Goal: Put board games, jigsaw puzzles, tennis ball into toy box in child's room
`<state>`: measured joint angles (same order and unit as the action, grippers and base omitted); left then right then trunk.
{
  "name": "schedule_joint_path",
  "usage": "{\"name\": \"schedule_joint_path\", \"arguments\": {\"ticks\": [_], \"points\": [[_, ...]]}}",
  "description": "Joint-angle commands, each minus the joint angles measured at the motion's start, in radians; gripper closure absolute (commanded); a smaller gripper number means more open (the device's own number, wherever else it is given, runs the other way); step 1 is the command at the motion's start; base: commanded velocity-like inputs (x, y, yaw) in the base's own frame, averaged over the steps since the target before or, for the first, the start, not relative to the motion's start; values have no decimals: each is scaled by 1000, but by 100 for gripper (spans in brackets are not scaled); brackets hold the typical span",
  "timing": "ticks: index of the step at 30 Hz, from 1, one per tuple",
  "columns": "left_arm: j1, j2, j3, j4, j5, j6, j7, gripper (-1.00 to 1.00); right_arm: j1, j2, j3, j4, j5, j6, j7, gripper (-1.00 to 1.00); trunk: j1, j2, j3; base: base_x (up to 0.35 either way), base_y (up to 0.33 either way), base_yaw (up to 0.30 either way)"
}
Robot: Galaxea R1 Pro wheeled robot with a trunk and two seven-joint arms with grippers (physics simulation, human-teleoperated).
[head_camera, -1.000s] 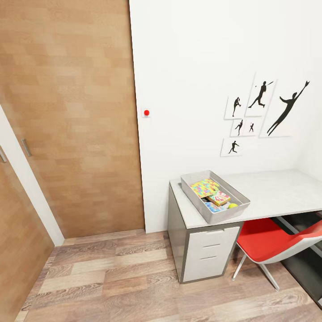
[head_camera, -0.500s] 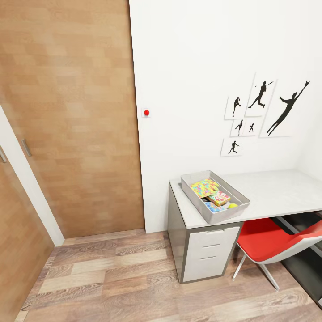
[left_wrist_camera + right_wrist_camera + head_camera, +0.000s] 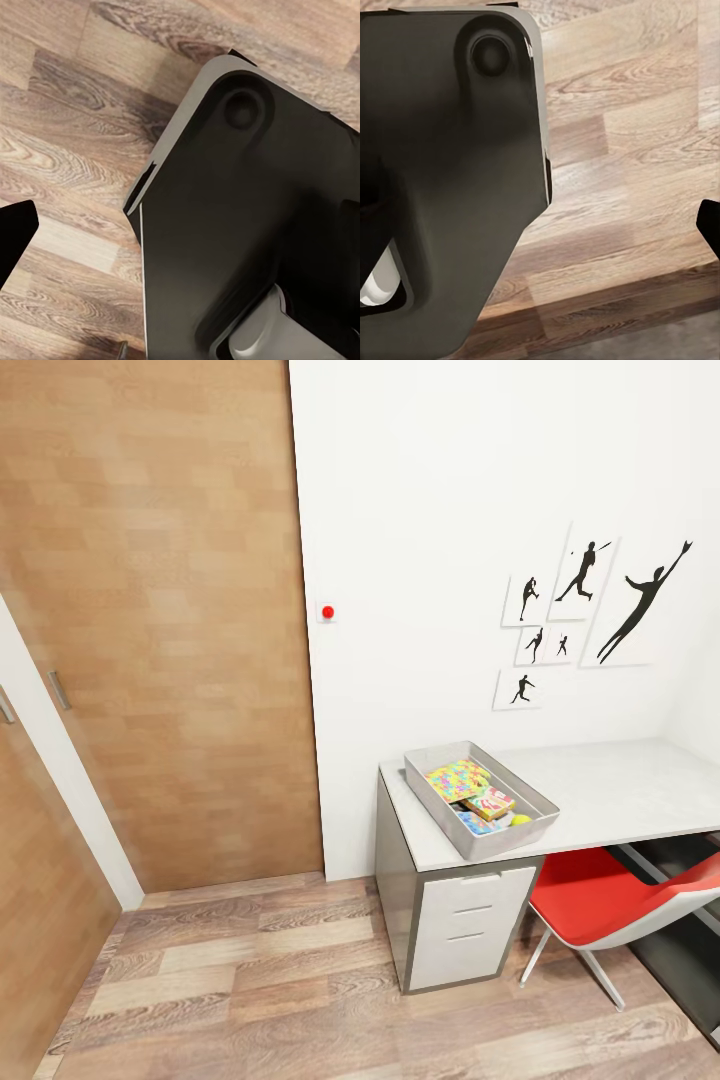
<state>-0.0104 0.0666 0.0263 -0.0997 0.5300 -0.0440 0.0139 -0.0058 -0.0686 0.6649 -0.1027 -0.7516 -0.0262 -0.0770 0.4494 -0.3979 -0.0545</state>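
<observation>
Child's bedroom at home, desk (image 3: 610, 790), toy box (image 3: 478, 840), red chair (image 3: 600, 905), sports silhouette pictures (image 3: 585, 615), plank floor (image 3: 250, 980)

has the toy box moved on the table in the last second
No. The toy box sits at the same end of the table, unshifted against the wall pictures.

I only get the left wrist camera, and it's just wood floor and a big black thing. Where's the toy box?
Observer: In the head view, the toy box stands on the table, at its end nearest the wooden door.
Operator: Is anything inside?
Observer: Yes, a jigsaw puzzle, a board game and the tennis ball.
Operator: What's near the table?
Observer: A red chair, pushed partly under it.
</observation>
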Motion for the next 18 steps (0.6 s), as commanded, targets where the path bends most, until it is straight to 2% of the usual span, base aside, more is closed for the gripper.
{"name": "schedule_joint_path", "arguments": {"ticks": [1, 18], "points": [[-1, 0, 2, 0, -1, -2, 1, -100, 0, 0, 9, -2, -9, -1, -4, -100, 1, -2, -2, 0, 0, 0], [0, 0, 2, 0, -1, -2, 1, -100, 0, 0, 9, -2, -9, -1, -4, -100, 1, -2, -2, 0, 0, 0]]}}
